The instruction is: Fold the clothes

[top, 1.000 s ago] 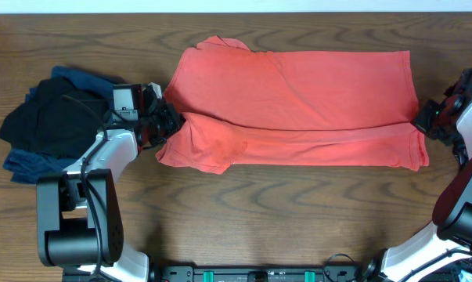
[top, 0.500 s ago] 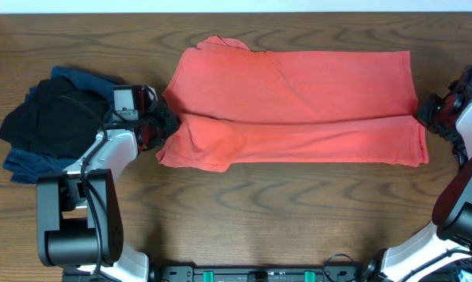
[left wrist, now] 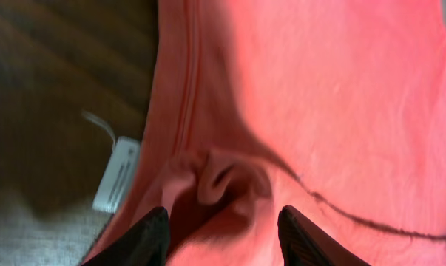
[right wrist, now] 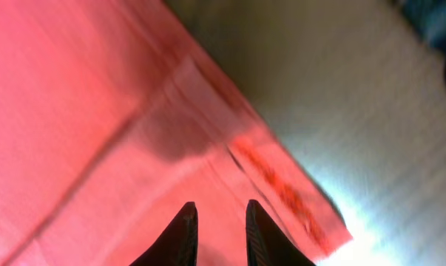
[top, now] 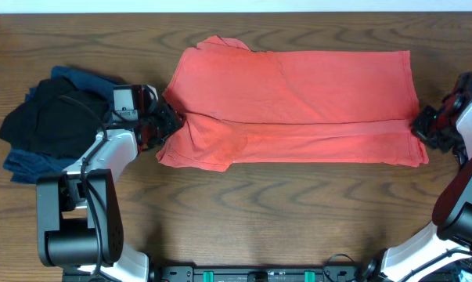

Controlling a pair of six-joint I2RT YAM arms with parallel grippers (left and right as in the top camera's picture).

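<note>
Coral T-shirt: soft knit, folded into a long rectangle, flat mid-worktop toward the far edge. Left hand open, astride a puckered fold beside the white label. Right hand narrowly open over the stitched hem corner. Dark garments lie crumpled near the left edge.

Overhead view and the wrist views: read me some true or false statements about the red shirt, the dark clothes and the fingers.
1. The red T-shirt lies folded lengthwise on the table. True.
2. The dark pile of clothes sits on the shirt's right. False: it lies to its left, by the left arm.
3. The left fingers are pressed shut. False: they stand apart, with a pucker of red cloth between them.
4. A white label shows at the shirt's edge. True.
5. The right fingers hold the shirt high in the air. False: they are at its right edge, which lies on the table.
</note>
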